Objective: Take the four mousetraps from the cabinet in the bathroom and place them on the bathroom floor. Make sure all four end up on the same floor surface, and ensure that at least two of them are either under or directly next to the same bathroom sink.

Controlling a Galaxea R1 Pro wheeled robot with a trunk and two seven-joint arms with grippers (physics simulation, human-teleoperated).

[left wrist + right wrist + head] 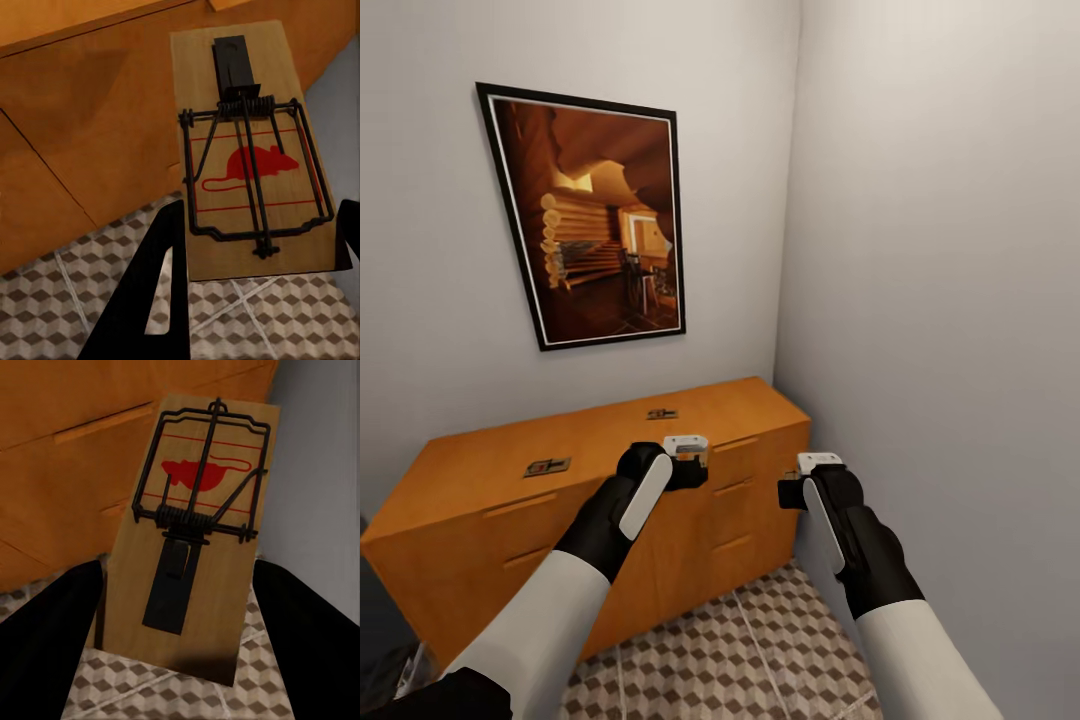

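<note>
The left claw (692, 462) is clenched on a mousetrap (251, 146), held out in front of the cabinet (480, 480), level with the front edge of its top. In the left wrist view the tan board sits between the two black fingers (146, 296), its black wire spring and red mouse mark facing the camera, with the cabinet's drawer fronts and the patterned bathroom floor (67, 285) beyond it.

The right claw (800, 482) also grips a mousetrap (191, 547), held just off the cabinet's right-hand end, near the grey side wall (940, 250). In the right wrist view this board runs out between the dark fingers (45, 637), its spring and red mark showing, the orange drawer fronts behind it and the cube-pattern tiles below.

Beyond the left claw, two more mousetraps lie flat on the cabinet's surface: one (547, 466) further to that claw's left, the other (661, 413) just behind it toward the back wall. They lie well apart from each other.

A framed picture (590, 215) of a wooden interior hangs on the wall above the cabinet. The bathroom floor (750, 650) shows below and between both arms.
</note>
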